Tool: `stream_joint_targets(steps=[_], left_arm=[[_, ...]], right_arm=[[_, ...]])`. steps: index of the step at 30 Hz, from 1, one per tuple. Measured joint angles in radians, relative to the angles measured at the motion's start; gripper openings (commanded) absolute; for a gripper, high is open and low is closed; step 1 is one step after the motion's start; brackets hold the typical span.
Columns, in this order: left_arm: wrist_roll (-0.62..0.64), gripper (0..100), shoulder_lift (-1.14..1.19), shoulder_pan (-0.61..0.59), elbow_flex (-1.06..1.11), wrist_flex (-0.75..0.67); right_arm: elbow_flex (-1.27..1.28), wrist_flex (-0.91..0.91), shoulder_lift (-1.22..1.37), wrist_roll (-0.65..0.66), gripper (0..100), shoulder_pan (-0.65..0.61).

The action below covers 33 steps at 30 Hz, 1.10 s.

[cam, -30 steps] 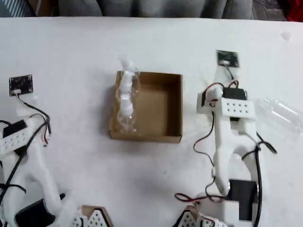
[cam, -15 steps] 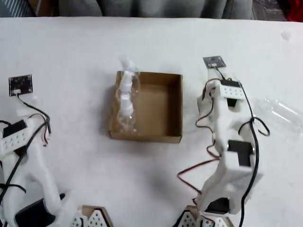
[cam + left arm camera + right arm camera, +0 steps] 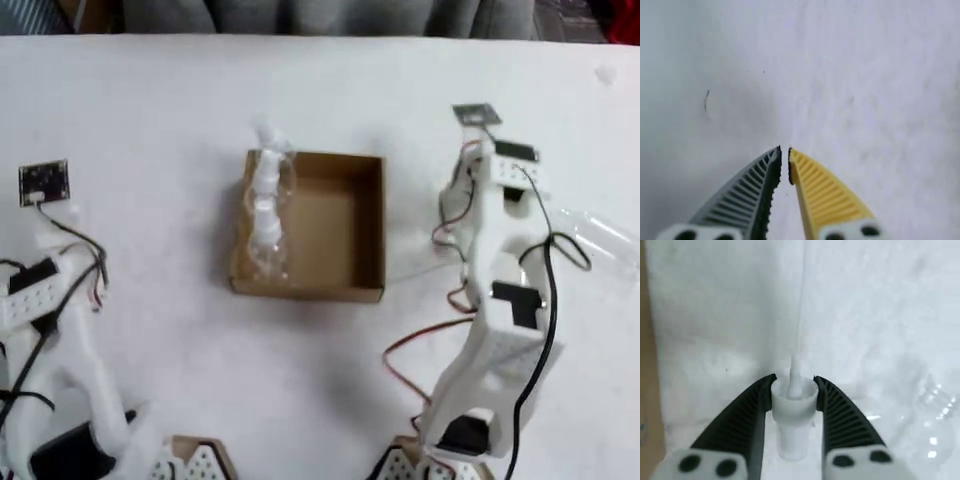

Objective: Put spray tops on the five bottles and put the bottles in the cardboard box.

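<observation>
**A:** Quick one. What is the right pincer (image 3: 794, 382) doing?

**B:** It's clenched on a small white plastic spray top (image 3: 792, 412). The black fingers (image 3: 747, 415) press the collar from both sides, and the top's thin white tube runs on past the tips. In the high view the right arm (image 3: 495, 300) is stretched out just beside the box.

**A:** And the left pincer (image 3: 784, 156)?

**B:** It has one grey finger and one yellow, with the tips closed together and nothing between them. It's over bare white table (image 3: 865, 75). The left arm (image 3: 45, 300) sits at the near left edge, well apart from the box.

**A:** Where's the box?

**B:** The brown open cardboard box (image 3: 335, 230) is mid-table, between the two arms. Clear plastic bottles with white tops (image 3: 268, 215) lie inside it, along the wall on the left arm's side. I can't count them. One white top pokes over the far rim.

**A:** Anything loose?

**B:** There's a clear plastic loose bottle (image 3: 600, 235) lying on the table on the right arm's outer side, away from the box. The right wrist view has it too (image 3: 935, 415), near the pincer but apart from it. I can't tell if it's capped.
</observation>
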Motion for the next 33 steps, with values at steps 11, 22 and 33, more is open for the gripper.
stream_joint_targets(steps=[11, 22, 33], left_arm=[[0.063, 2, 0.0, -0.029, 0.002, -0.02], [0.203, 2, 0.0, -0.107, 0.002, -0.071], [0.212, 2, 0.0, -0.153, 0.002, -0.071]], right_arm=[[-0.19, 0.384, -0.213, -0.034, 1.6, -0.146], [0.138, 0.388, -0.79, -0.081, 1.6, -0.5], [0.586, 0.222, -1.125, -0.063, 1.8, -1.129]])
